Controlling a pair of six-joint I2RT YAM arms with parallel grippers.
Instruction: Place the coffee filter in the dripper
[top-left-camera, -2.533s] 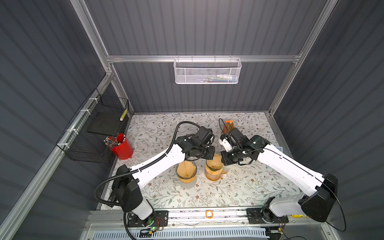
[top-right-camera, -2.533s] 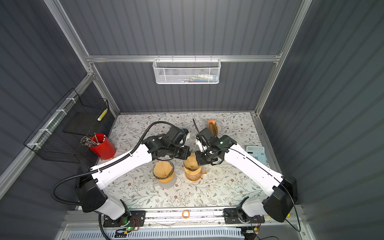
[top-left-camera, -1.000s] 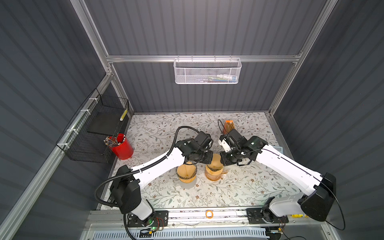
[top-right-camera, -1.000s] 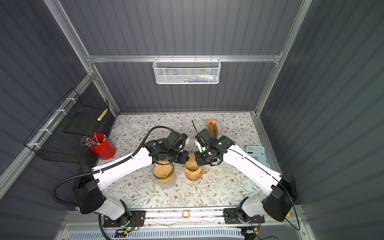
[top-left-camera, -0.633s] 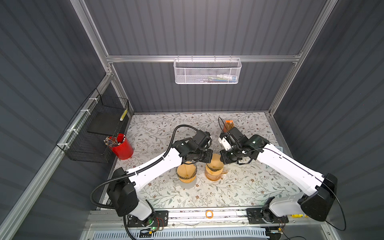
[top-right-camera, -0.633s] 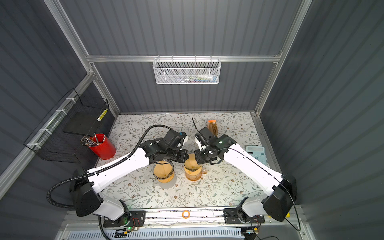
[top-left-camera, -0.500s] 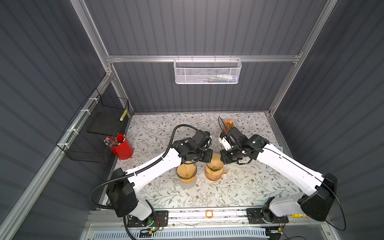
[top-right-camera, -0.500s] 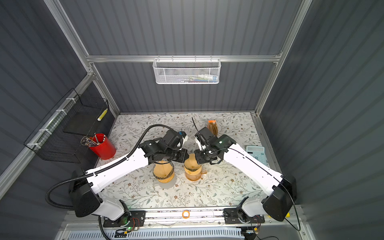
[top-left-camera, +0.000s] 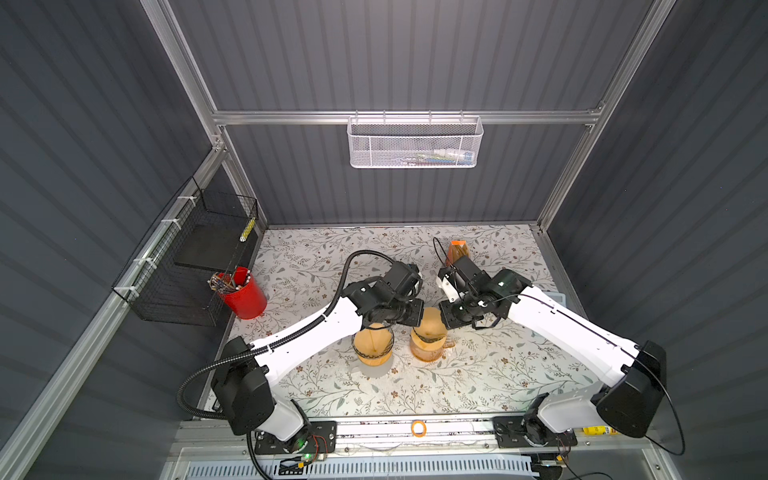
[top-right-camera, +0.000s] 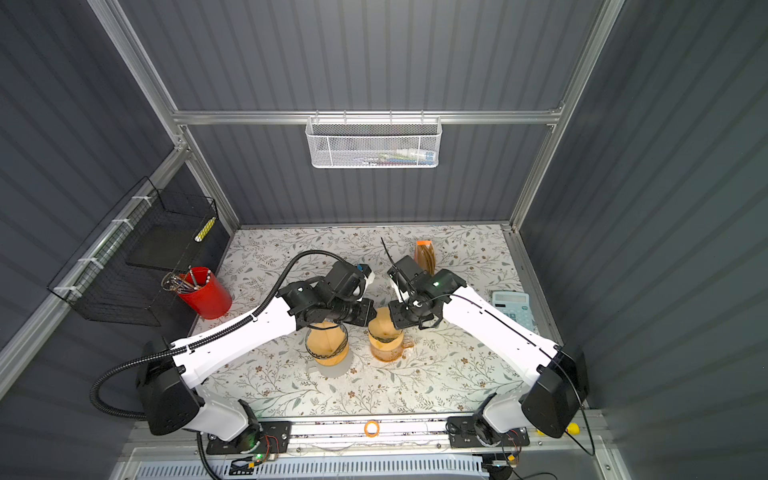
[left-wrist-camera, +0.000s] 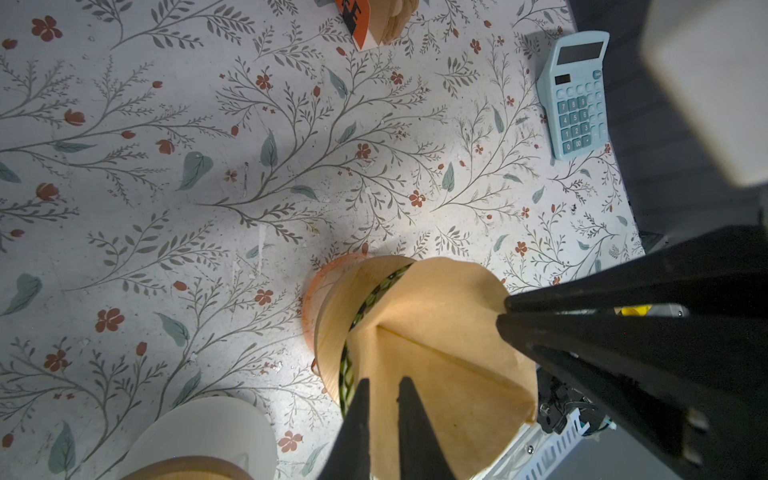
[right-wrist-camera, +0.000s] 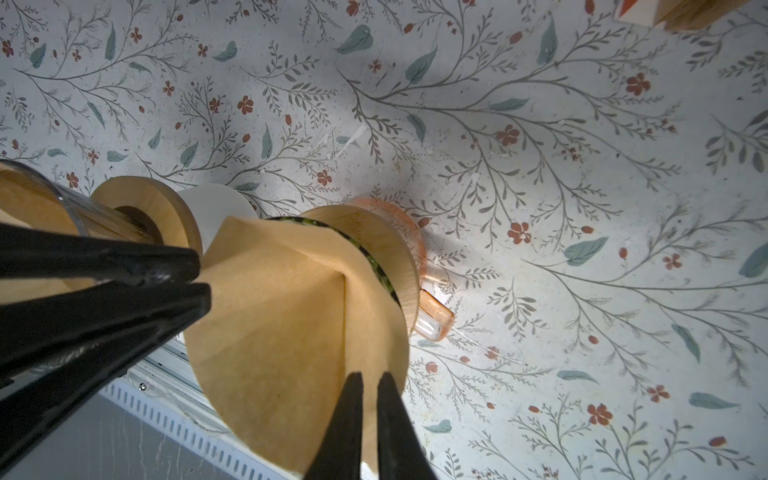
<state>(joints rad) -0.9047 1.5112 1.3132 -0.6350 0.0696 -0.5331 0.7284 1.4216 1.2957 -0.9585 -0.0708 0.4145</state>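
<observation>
Coffee filter (left-wrist-camera: 436, 332), opened into a cone, hangs point-down in the mouth of the dripper (left-wrist-camera: 328, 336), its long axis close to upright. In both top views the left tool (top-left-camera: 417, 319) pinches the paper rim at 9 o'clock and the right tool (top-left-camera: 444, 319) pinches it at 3 o'clock, each equally near. The dripper sits on an orange glass mug (right-wrist-camera: 432, 322) on the desk (top-left-camera: 478, 374). At 9 o'clock, just beside it, a second dripper (top-right-camera: 326, 340) appears to hold its own filter. The held paper looks not yet fully seated.
</observation>
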